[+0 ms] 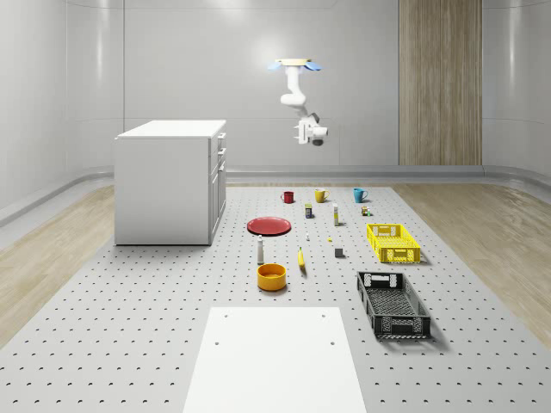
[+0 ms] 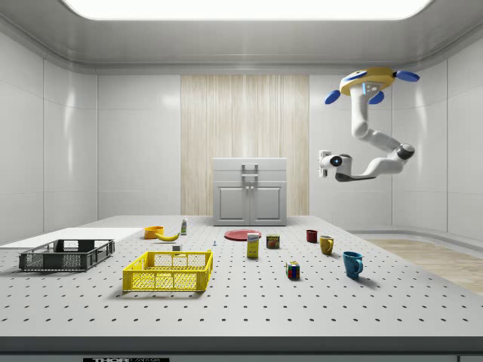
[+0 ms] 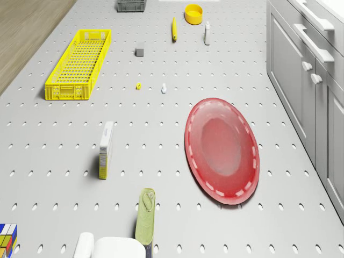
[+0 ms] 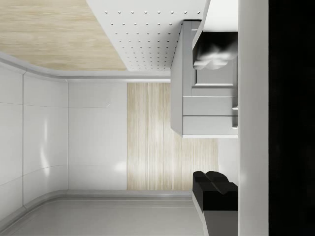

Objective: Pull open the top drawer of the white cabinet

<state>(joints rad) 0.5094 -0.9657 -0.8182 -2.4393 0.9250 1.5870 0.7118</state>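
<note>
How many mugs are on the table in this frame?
3, in a row at the table's far end in the whole-scene view: red mug nearest the white cabinet, yellow mug in the middle, blue mug farthest. None seems hidden.

Cut off at drone-view edge: white cabinet [image 3: 301, 80], puzzle cube [image 3: 7, 238]. Too small: counter items [image 1: 339, 252].

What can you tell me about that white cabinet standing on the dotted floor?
The white cabinet is a plain boxy unit with a flat top, standing upright on the perforated floor. Its front, seen in the side view, has two stacked drawers with bar handles above two doors with small knobs. All look closed. Nothing touches it; the red plate lies nearby, and the drone hovers well off from it.
</note>
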